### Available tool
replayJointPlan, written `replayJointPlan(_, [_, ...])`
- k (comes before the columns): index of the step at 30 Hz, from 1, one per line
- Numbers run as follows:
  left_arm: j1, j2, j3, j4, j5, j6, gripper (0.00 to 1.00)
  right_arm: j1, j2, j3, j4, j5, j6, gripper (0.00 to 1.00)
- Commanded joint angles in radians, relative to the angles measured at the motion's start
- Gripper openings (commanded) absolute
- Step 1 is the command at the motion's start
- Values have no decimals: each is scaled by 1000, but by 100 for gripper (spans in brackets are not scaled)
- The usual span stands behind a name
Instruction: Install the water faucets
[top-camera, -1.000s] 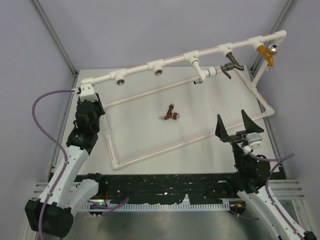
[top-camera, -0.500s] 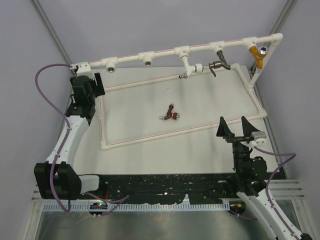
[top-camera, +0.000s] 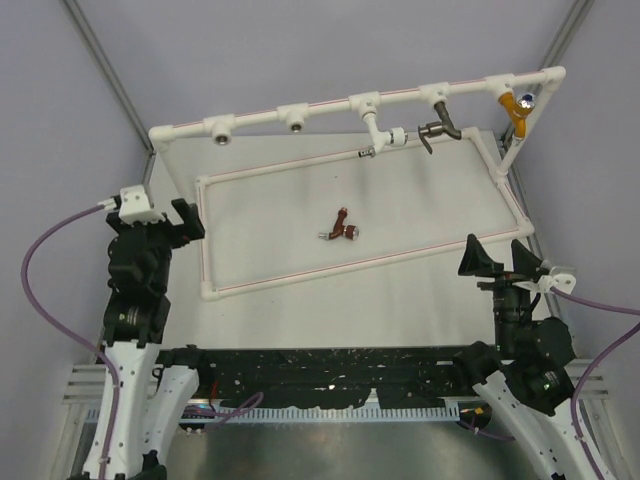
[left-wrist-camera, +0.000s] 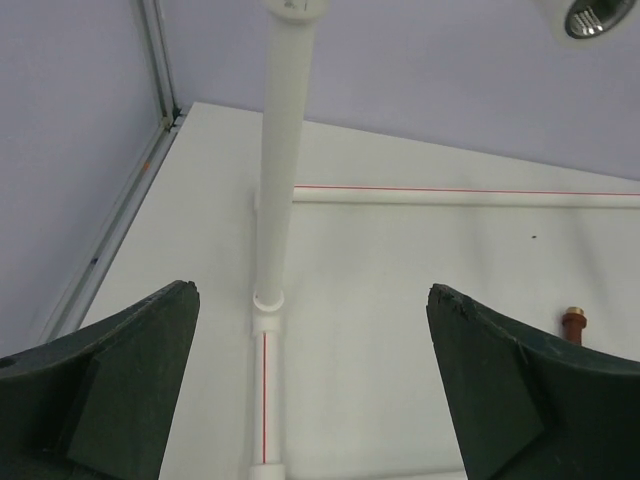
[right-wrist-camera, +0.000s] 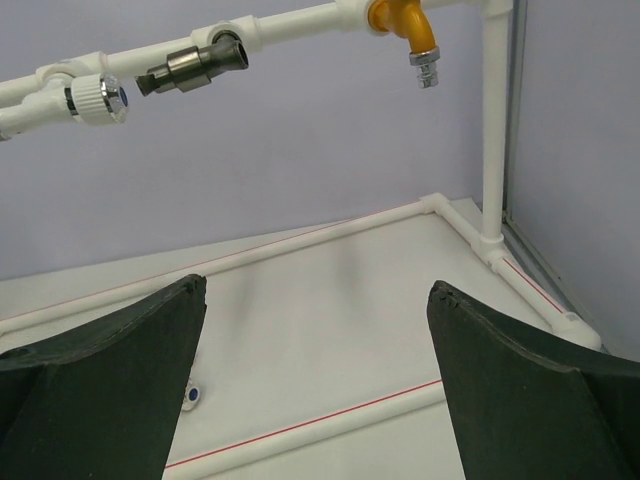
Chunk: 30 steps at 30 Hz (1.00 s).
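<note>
A: While the brown faucet lay on its side on the table, inside the frame, where was the white faucet?

B: Up on the top pipe, beside a grey tap and a yellow tap. Two sockets to their left looked empty.

A: And the grippers?

B: Both gaped wide and held nothing. The left gripper stood just left of the frame's left rail. The right gripper hung beside the frame's near right corner. Each was well apart from the brown faucet.

A: What worried you?

B: It was small and lay flat, so I judged it could skid or roll if one finger touched it first. An arm reaching in low could catch a rail and drag the whole frame, since nothing seemed to pin it down. And a tilted grip could bring the thread crooked to a socket, so it might jam or drop.
</note>
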Motion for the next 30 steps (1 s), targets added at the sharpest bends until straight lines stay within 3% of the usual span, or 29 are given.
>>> replayJointPlan(1, [-1,-215,-99,-123,15,-61,100,3,-14,28,-58,69,-37,96])
replayJointPlan(6, [-2,-453,-213,-161,-22,-37,100,3,-40,30,-32,102,-83,95])
replayJointPlan(11, [-31,-589,-291,-140,-95,-3,100,3,-124,-29,0,68,-92,95])
replayJointPlan(17, [-62,-647,-324,-98,-98,42,100,3,-90,31,-30,190,-177,95])
replayJointPlan(22, [-91,-701,-337,-77,-122,94,100,4,-84,25,31,223,-347,95])
replayJointPlan(30, [-160,-690,-362,-77,-206,89,100,-2,-150,-87,86,225,-326,95])
